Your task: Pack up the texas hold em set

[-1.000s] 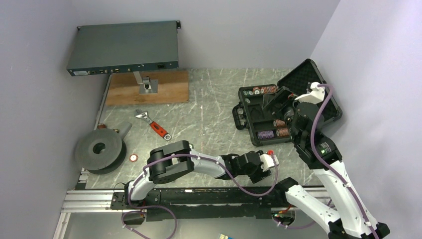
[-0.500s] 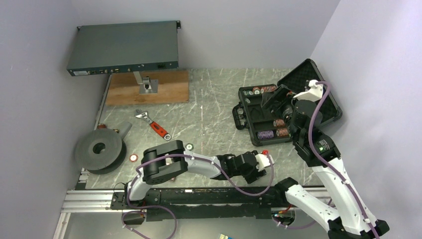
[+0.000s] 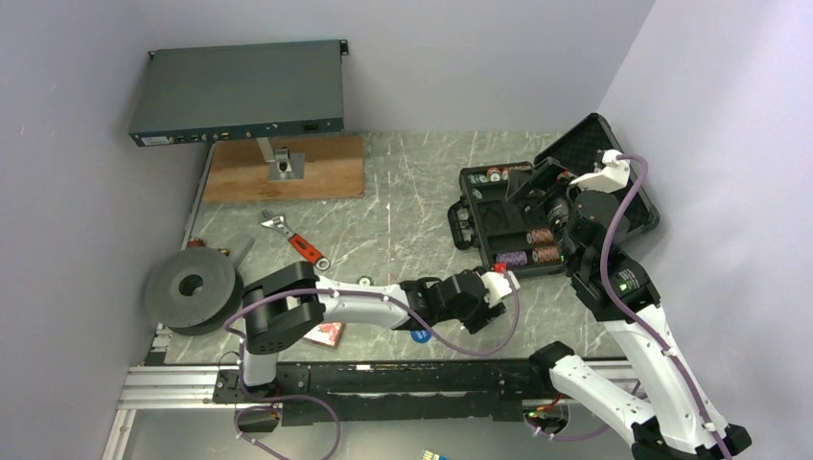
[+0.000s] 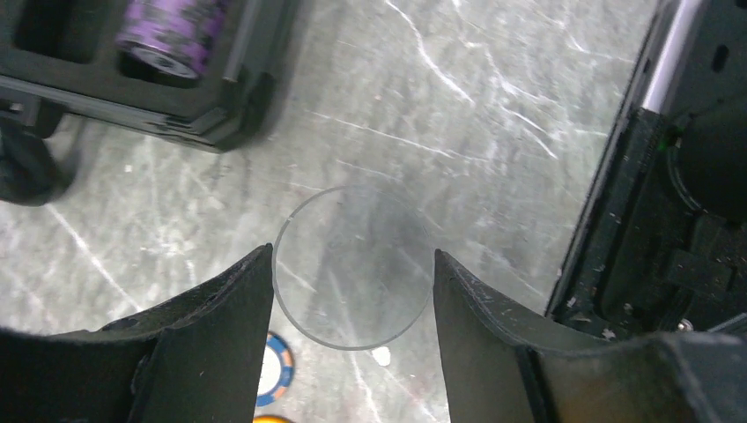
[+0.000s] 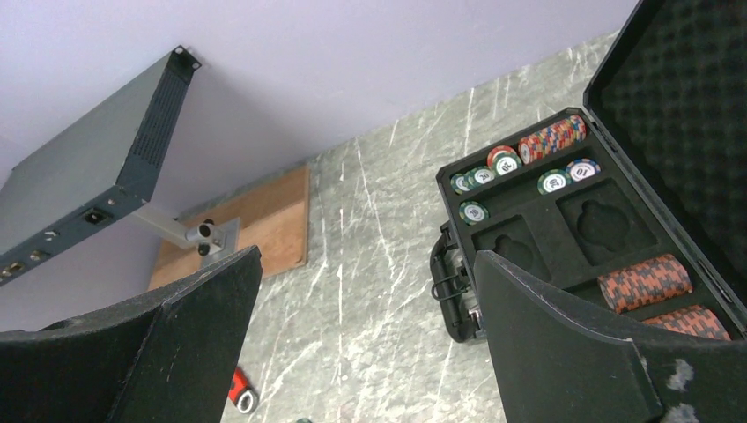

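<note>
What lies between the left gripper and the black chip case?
In the left wrist view, a clear round disc sits in the left gripper; beyond it, only bare scratched tabletop up to the black chip case.

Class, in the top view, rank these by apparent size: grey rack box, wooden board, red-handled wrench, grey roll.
1. Grey rack box, though raised nearer the camera.
2. Wooden board.
3. Grey roll, close to the board.
4. Red-handled wrench.

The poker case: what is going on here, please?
Two robot arms are packing a poker set. The left gripper seems to grip a clear round disc near the open case. The right gripper hangs open and empty over the case, which already holds some chip stacks. A loose chip lies on the table.
</note>
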